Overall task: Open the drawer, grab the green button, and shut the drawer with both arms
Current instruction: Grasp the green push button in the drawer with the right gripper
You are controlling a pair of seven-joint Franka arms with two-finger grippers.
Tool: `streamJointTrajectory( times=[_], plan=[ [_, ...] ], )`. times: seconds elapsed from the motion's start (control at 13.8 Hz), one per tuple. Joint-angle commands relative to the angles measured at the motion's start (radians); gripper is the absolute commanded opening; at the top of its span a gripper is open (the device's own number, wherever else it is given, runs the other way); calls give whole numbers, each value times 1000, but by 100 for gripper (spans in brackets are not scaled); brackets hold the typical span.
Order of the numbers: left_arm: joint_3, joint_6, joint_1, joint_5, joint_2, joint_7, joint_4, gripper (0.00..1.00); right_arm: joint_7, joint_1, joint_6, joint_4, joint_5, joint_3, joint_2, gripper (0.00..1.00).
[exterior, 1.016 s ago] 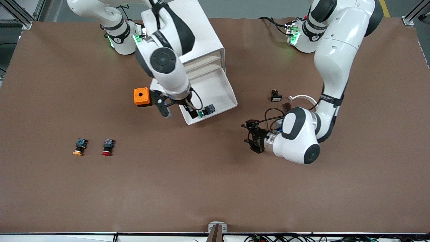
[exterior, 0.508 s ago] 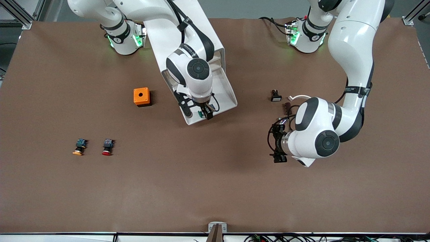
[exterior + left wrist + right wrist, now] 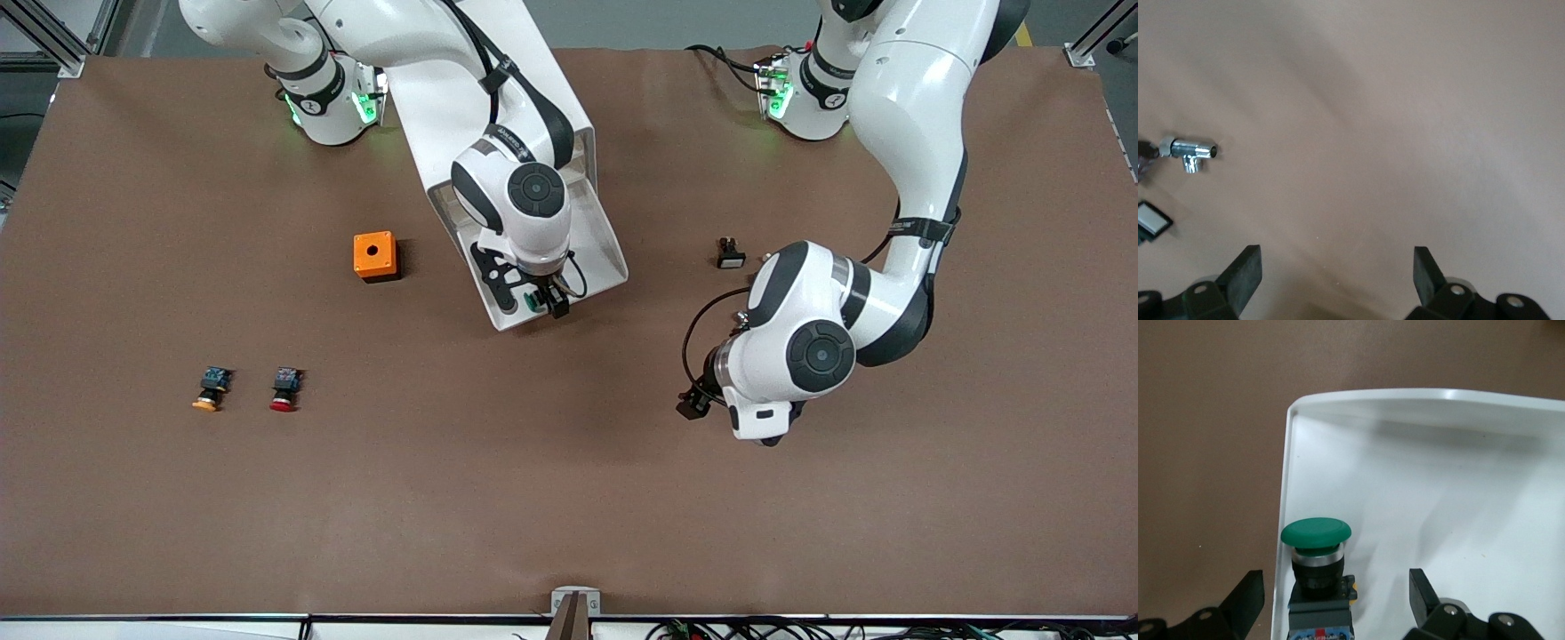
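Note:
The drawer (image 3: 607, 252) is pulled out of the white cabinet (image 3: 582, 142), and it also shows in the right wrist view (image 3: 1418, 395). The green-capped button (image 3: 531, 300) lies on its side in the drawer's front corner toward the right arm's end, against the wall (image 3: 1316, 535). My right gripper (image 3: 536, 302) is open and low around the button (image 3: 1335, 597). One finger (image 3: 1247, 599) is outside the drawer wall, the other finger (image 3: 1421, 592) inside. My left gripper (image 3: 695, 403) is open and empty over bare table (image 3: 1337, 270), mostly hidden under its wrist.
An orange box with a hole (image 3: 374, 256) stands beside the drawer toward the right arm's end. A yellow-capped button (image 3: 210, 389) and a red-capped one (image 3: 284, 389) lie nearer the camera. A small black-and-white part (image 3: 730, 253) and a chrome fitting (image 3: 1188, 148) lie near the left arm.
My right gripper has come down over the drawer's front corner and now straddles the green button. My left wrist has turned down toward the table and shifted a little.

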Motion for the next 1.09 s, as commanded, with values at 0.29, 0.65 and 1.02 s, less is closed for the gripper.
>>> streamJointTrajectory(
  times=[0.29, 0.65, 1.02],
  plan=[
    [-8, 177, -94, 45, -6, 33, -92, 100, 1, 12, 8, 31, -12, -9, 14, 0],
    [-8, 238, -163, 43, 46, 29, -111, 100, -180, -43, -204, 154, -9, -11, -2, 0],
    [-18, 252, -219, 28, 65, 3, -137, 100, -813, -204, -441, 160, -19, -28, -126, 0]
  ],
)
